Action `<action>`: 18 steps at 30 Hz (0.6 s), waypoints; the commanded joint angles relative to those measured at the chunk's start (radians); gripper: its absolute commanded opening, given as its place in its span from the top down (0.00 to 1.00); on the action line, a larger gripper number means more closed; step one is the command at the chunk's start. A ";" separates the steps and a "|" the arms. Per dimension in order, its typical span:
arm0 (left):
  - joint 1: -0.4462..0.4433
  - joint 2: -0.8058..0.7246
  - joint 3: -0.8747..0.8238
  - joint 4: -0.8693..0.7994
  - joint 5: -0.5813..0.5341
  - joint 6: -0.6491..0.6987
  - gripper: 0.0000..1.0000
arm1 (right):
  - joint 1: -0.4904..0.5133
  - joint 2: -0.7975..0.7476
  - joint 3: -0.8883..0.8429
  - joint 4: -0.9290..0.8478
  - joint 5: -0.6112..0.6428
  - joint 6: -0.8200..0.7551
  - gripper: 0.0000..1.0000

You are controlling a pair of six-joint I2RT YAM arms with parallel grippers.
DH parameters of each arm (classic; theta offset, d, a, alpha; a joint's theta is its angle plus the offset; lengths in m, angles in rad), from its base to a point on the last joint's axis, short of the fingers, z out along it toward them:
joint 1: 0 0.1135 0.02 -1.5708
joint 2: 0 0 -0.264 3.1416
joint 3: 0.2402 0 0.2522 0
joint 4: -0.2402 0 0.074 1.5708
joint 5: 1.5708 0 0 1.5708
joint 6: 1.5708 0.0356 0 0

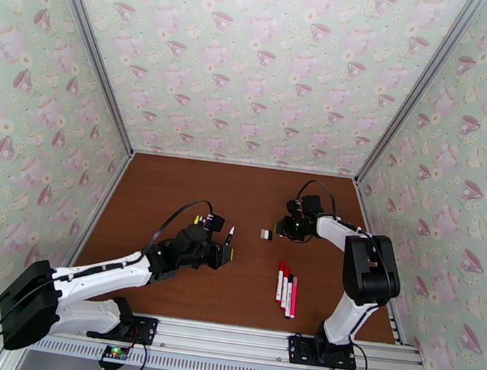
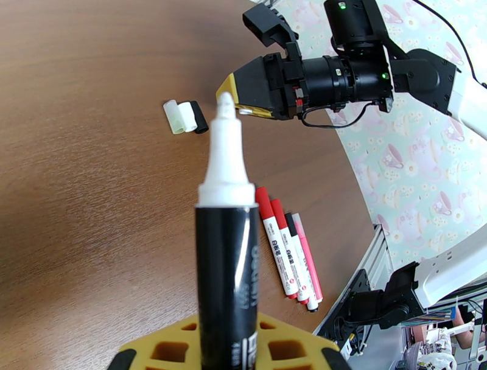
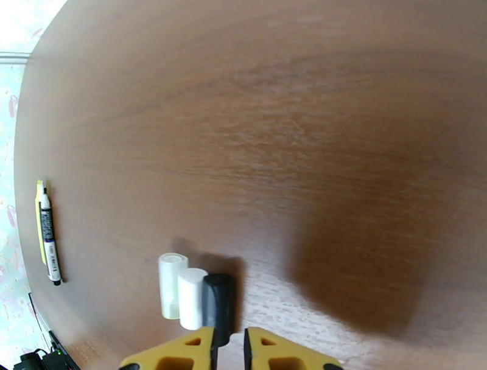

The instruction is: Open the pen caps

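- Top external view: your left gripper (image 1: 226, 253) stands over the table (image 1: 171, 194), a little left of its middle. It is clamped on a pen (image 1: 230, 236) whose pale tip sticks out beyond the fingers.
- Your right gripper (image 1: 282, 228) is right of the middle, with its fingertips just beside a small cluster of pen caps (image 1: 264, 234) lying between the two grippers.
- Four pens (image 1: 286, 289) lie side by side close to the near edge, right of centre.
- Left wrist view: the left gripper (image 2: 226, 348) has its yellow fingers closed on the held pen (image 2: 226, 268), which has a black barrel and a bare white nib with no cap.
- Beyond the nib, three loose pen caps (image 2: 184, 116) lie touching in a row on the table (image 2: 91, 182) — two whitish, one black.
- The right gripper (image 2: 234, 97) is just beside them, its yellow pads almost together.
- The four pens (image 2: 291, 255) have their caps on: two red, one black, and one pen is pink.
- Right wrist view: the right gripper (image 3: 229, 347) has its jaws drawn almost together, with a slim gap and nothing in it.
- The pen caps (image 3: 192, 297) lie right in front of the fingers on the table (image 3: 304, 122). The black one ends at a fingertip — you cannot tell whether it touches.
- A yellow pen (image 3: 39, 213) and a white pen (image 3: 49, 240) lie together close to a table edge.
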 commanded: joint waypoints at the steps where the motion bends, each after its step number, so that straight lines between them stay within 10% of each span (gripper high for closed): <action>1: 0.008 0.012 0.000 0.000 -0.007 -0.007 0.90 | -0.005 0.033 0.046 -0.039 -0.025 -0.029 0.85; 18: 0.008 0.013 -0.004 0.000 -0.005 -0.011 0.90 | -0.005 0.111 0.096 -0.093 -0.028 -0.052 0.78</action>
